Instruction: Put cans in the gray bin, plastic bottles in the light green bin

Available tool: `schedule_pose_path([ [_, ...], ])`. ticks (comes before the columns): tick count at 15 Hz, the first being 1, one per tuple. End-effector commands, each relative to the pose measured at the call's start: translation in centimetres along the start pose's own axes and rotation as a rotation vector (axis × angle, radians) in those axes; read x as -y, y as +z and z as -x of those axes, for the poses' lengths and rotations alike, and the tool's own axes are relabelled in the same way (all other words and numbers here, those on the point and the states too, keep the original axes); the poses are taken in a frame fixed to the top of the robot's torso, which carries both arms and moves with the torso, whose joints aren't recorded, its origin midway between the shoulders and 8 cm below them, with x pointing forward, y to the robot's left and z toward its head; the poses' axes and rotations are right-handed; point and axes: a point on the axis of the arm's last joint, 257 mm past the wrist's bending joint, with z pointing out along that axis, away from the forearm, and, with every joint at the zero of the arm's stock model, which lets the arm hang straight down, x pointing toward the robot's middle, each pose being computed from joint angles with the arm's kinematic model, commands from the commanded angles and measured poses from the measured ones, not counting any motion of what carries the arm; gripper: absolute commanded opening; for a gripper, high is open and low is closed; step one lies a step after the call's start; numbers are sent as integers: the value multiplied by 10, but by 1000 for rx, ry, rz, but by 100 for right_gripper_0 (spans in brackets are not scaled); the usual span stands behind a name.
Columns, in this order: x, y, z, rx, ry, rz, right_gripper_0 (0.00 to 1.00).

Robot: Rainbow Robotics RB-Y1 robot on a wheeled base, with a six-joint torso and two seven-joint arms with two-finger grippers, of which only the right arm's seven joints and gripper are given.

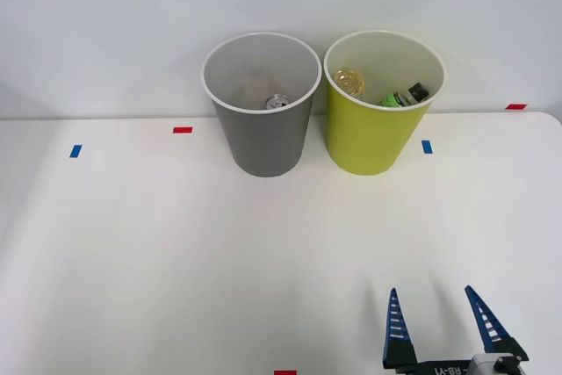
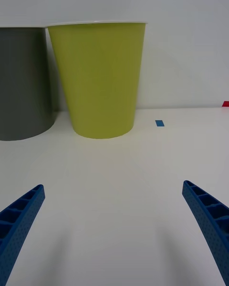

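The gray bin (image 1: 262,133) stands at the back of the white table, and a can (image 1: 277,102) with a silver top lies inside it. Right beside it is the light green bin (image 1: 376,133), holding a clear yellowish plastic bottle (image 1: 349,82) and a green bottle with a dark cap (image 1: 404,97). My right gripper (image 1: 437,292) hovers open near the table's front edge, right of centre, well short of the bins, with nothing between its blue ribbed fingers. From the wrist, the light green bin (image 2: 99,76) and gray bin (image 2: 23,81) rise ahead of the open gripper (image 2: 114,205).
Small tape marks dot the table (image 1: 176,252): blue ones (image 1: 75,151) (image 1: 427,147), red ones (image 1: 183,130) (image 1: 515,106) and a red one at the front edge (image 1: 284,372). A plain white wall stands behind the bins.
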Motion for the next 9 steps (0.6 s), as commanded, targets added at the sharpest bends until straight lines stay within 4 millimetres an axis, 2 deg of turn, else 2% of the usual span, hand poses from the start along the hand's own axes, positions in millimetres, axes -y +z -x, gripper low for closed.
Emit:
schedule_pose_path([
  [1, 0, 0, 0, 0, 0, 0, 100],
  [9, 0, 0, 0, 0, 0, 0, 100],
])
